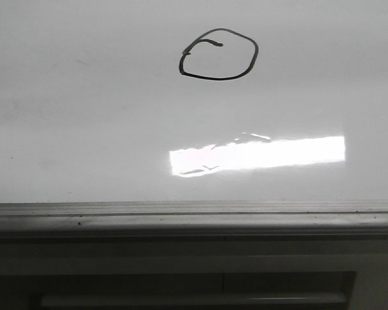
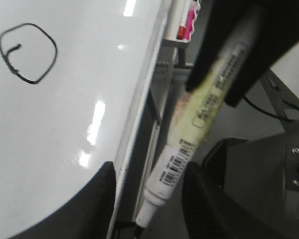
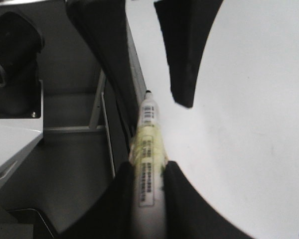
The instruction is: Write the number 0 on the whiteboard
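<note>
- The whiteboard (image 1: pixel 84 129) fills the front view. Its grey frame edge (image 1: pixel 194 216) runs along the near side, and a bright glare bar (image 1: pixel 258 154) sits just above that.
- No arm shows over the board in the front view; both are off past the frame edge.
- Right gripper (image 3: pixel 148 169): jaws pinching the marker (image 3: pixel 148 149) around the barrel.
- Left gripper (image 2: pixel 148 172): jaws spread wide, one on each side of the marker's tip end and not touching it.
- The marker's long axis runs roughly along the frame edge. Its black tip points away from the right wrist toward the left jaws, clear of the board surface.
- The 0 (image 1: pixel 218 57) sits on the far part of the board, a little right of centre and well beyond the glare. It is a closed loop, wider than tall, so its long axis runs left to right, with a small hook at its upper left.
- My read is that the writing is finished and this is the wrap-up. The next move looks like a handover or putting the marker down, which calls for the left jaws to close squarely on the barrel before the right lets go.
</note>
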Controlling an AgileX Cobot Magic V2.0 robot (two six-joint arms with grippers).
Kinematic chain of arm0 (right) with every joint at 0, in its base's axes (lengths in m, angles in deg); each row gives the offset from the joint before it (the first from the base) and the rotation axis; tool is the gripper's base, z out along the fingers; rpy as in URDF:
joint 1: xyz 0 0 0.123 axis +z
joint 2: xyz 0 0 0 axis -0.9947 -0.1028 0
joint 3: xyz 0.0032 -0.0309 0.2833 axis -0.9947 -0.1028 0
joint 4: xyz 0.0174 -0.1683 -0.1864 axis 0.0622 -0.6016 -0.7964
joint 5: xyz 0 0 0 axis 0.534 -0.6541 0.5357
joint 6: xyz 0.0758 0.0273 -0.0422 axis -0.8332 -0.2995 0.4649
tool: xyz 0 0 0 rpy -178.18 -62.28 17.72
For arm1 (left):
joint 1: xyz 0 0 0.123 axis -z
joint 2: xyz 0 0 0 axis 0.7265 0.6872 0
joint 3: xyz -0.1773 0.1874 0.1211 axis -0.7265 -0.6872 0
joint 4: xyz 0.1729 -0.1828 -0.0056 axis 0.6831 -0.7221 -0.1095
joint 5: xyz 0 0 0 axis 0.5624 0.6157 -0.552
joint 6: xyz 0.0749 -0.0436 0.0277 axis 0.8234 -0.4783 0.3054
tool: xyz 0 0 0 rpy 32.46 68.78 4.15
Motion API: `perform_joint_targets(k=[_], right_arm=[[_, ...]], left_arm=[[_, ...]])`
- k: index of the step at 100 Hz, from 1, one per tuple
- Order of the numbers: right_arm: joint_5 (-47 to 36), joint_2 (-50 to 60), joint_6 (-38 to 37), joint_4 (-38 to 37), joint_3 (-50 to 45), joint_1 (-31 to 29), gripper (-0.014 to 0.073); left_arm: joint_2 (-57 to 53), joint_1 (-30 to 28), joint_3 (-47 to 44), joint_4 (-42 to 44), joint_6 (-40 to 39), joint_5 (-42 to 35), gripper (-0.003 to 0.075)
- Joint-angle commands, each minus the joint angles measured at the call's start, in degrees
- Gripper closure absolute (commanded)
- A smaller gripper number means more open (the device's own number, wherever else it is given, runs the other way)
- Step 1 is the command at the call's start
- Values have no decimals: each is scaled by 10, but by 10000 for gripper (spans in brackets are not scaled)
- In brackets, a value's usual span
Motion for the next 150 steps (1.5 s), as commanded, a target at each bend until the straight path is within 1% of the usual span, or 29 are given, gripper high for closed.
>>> perform_joint_targets(k=[1,22,41,54,99,103,106,110,112,113,115,125,129,134,137,141,142,144,146,150], right_arm=[[-59,10,6,-15,22,6,644],[-69,10,6,-12,22,6,644],[-72,10,6,-12,22,6,644],[-71,10,6,-12,22,6,644],[-65,-7,6,-7,22,6,644],[-65,-8,6,-6,22,6,644],[-65,-10,6,-6,22,6,644],[-65,-10,6,-6,22,6,644],[-65,-10,6,-6,22,6,644],[-65,-10,6,-6,22,6,644],[-65,-11,6,-6,22,6,643],[-67,-11,6,-6,22,6,634],[-67,-11,6,-6,22,6,605],[-67,-11,6,-6,22,6,532],[-67,-10,6,-9,22,5,471],[-67,-7,6,-18,22,4,363],[-64,-5,5,-22,22,4,324],[-64,-3,3,-26,22,2,286],[-63,1,-4,-37,22,0,211],[-61,11,-19,-53,23,-2,129]], left_arm=[[14,-2,19,-17,11,9,442],[24,-2,19,-16,12,4,450],[28,-2,19,-17,12,-7,530],[28,-2,20,-25,12,-26,531],[29,-2,23,-45,12,-29,534],[29,-2,23,-49,12,-29,553],[29,-2,23,-55,12,-30,582],[29,-2,23,-58,12,-30,644],[29,-2,23,-60,12,-31,694],[29,-2,23,-61,12,-31,694],[29,-2,23,-61,12,-32,732],[29,-2,23,-62,15,-34,740],[29,-2,23,-62,16,-35,740],[29,-2,23,-62,16,-41,740],[29,-2,23,-63,16,-47,740],[29,-2,20,-70,16,-56,740],[29,-2,19,-73,16,-61,740],[28,-2,17,-74,16,-66,740],[27,-2,12,-77,16,-73,740],[27,-2,5,-83,12,-87,740]])
